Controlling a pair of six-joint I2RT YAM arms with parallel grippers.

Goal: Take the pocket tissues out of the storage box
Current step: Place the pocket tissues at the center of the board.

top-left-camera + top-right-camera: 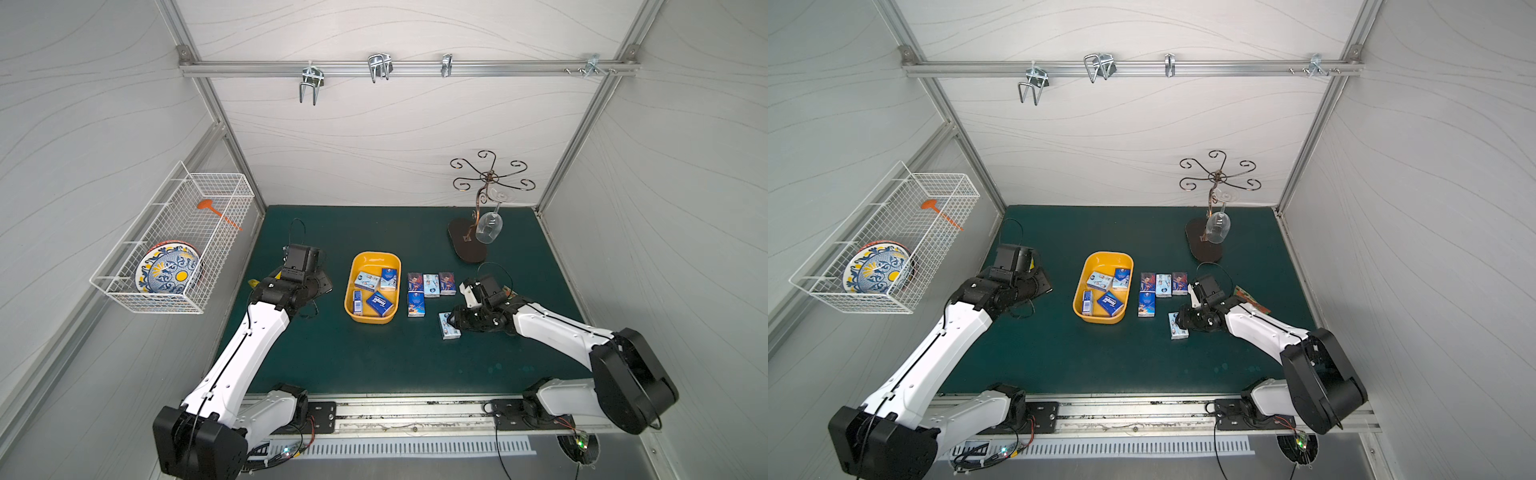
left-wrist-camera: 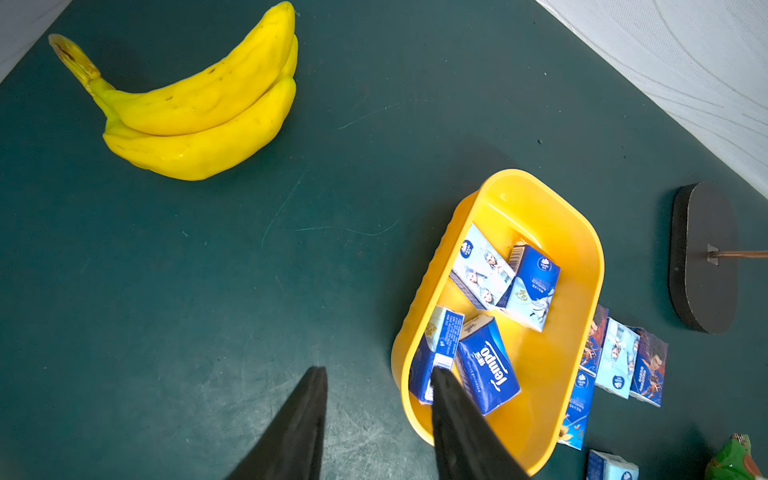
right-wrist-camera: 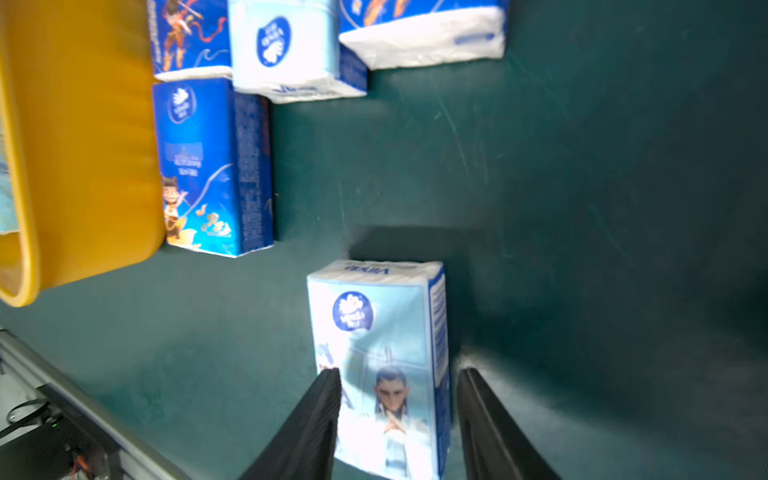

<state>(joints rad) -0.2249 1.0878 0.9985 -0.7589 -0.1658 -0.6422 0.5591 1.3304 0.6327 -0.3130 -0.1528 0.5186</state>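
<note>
Near the shallow yellow-orange plastic storage box (image 1: 374, 259) on the dark green table (image 1: 332, 353), we are straddling a light-blue soft packet of pocket tissues (image 3: 382, 332) with the right gripper (image 3: 399, 380), jaws spread, apparently not pinching it. Four packets are lying in the box, five outside. Our left gripper (image 2: 378, 374) is hanging spread and empty. We are judging them light, squashy, slick-wrapped: best pinched across the long edges

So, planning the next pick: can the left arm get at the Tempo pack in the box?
Probably yes. The left tool is open and empty beside the box, and the Tempo pack lies uncovered; only a neighbouring pack crowds one side.
</note>
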